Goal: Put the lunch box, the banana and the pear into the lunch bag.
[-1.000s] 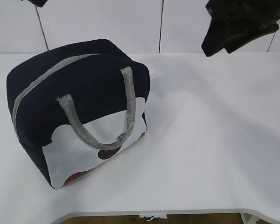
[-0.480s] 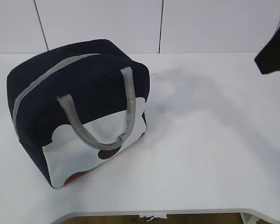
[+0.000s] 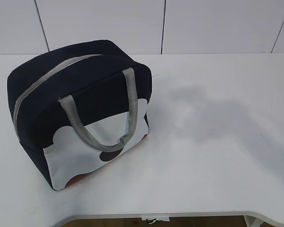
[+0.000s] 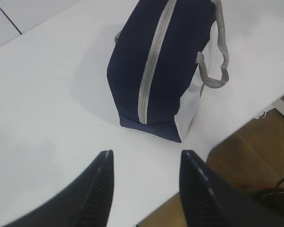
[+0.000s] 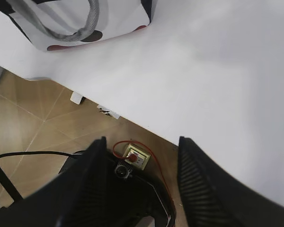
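Observation:
The navy lunch bag (image 3: 85,90) stands on the left of the table, its grey zipper (image 3: 40,82) shut along the top and a grey handle (image 3: 92,137) hanging over the white panel. The lunch box, the banana and the pear are out of view. Neither gripper shows in the exterior view. In the left wrist view my left gripper (image 4: 146,153) hovers open and empty above the table, short of the bag's (image 4: 165,71) end. My right gripper (image 5: 142,139) is open and empty over the table's front edge, with the bag's white panel (image 5: 118,19) at the top left.
The white table (image 3: 217,142) stretches bare to the right of the bag, with a white panelled wall behind. Past the front edge lies a wooden floor with cables and a small box with a red button (image 5: 136,157).
The right arm, dark at the upper right of the exterior view a second ago, has withdrawn to the right and out of the picture. The bag has not moved.

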{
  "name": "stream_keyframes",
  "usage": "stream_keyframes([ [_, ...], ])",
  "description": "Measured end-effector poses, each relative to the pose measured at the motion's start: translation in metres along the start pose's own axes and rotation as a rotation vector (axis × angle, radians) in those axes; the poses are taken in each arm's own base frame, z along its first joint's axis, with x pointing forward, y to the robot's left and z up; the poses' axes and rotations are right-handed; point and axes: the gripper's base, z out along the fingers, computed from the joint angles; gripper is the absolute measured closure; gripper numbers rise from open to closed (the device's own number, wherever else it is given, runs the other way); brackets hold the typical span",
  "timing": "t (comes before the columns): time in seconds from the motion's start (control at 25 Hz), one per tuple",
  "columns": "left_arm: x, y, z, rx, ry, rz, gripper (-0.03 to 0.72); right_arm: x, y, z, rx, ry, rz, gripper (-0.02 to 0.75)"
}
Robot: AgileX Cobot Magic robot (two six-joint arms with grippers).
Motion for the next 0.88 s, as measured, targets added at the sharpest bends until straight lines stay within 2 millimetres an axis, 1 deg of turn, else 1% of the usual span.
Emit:
stream_keyframes([
  [0.08, 0.017, -0.003, -0.013, -0.007, -0.043, 0.000, 0.341, 0.011, 0.003, -0.004, -0.011, -0.014, 0.001, 0.353],
  [0.16, 0.026, -0.004, -0.020, -0.011, -0.066, 0.000, 0.341, 0.023, 0.006, -0.011, -0.018, -0.039, -0.003, 0.354],
  [0.2, 0.035, -0.006, -0.024, -0.013, -0.083, 0.000, 0.343, 0.032, 0.007, -0.015, -0.017, -0.052, -0.008, 0.354],
  [0.28, 0.043, -0.007, -0.027, -0.015, -0.094, 0.000, 0.348, 0.045, 0.009, -0.019, -0.015, -0.072, -0.015, 0.354],
  [0.36, 0.062, -0.010, -0.028, -0.017, -0.104, 0.000, 0.367, 0.063, 0.010, -0.022, -0.013, -0.090, -0.025, 0.354],
  [0.4, 0.065, -0.010, -0.033, -0.020, -0.125, 0.000, 0.367, 0.070, 0.011, -0.023, -0.012, -0.098, -0.031, 0.354],
  [0.44, 0.073, -0.012, -0.025, -0.016, -0.101, 0.000, 0.384, 0.080, 0.012, -0.025, -0.011, -0.112, -0.040, 0.354],
  [0.48, 0.076, -0.012, -0.029, -0.019, -0.117, 0.000, 0.384, 0.087, 0.012, -0.025, -0.010, -0.120, -0.047, 0.354],
  [0.52, 0.088, -0.015, -0.024, -0.004, -0.111, -0.003, 0.384, 0.096, 0.013, -0.024, -0.009, -0.126, -0.053, 0.354],
  [0.56, 0.092, -0.017, -0.014, 0.010, -0.073, -0.006, 0.417, 0.103, 0.013, -0.024, -0.009, -0.134, -0.058, 0.354],
  [0.6, 0.099, -0.019, -0.014, 0.017, -0.081, -0.008, 0.426, 0.112, 0.014, -0.023, -0.008, -0.146, -0.063, 0.354],
  [0.64, 0.107, -0.021, -0.007, 0.029, -0.059, -0.010, 0.430, 0.120, 0.014, -0.022, -0.007, -0.148, -0.068, 0.354],
  [0.68, 0.111, -0.021, 0.000, 0.034, -0.031, -0.011, 0.443, 0.126, 0.014, -0.022, -0.006, -0.158, -0.072, 0.354],
  [0.72, 0.119, -0.023, -0.001, 0.032, -0.048, -0.011, 0.443, 0.134, 0.015, -0.022, -0.005, -0.176, -0.078, 0.354],
  [0.8, 0.121, -0.023, 0.002, 0.033, -0.039, -0.011, 0.446, 0.146, 0.014, -0.021, 0.003, -0.194, -0.089, 0.354],
  [0.84, 0.132, -0.025, 0.012, 0.041, -0.005, -0.013, 0.449, 0.152, 0.014, -0.020, 0.006, -0.204, -0.097, 0.355],
  [0.88, 0.133, -0.025, 0.014, 0.044, 0.003, -0.013, 0.449, 0.156, 0.014, -0.019, 0.009, -0.211, -0.102, 0.355],
])
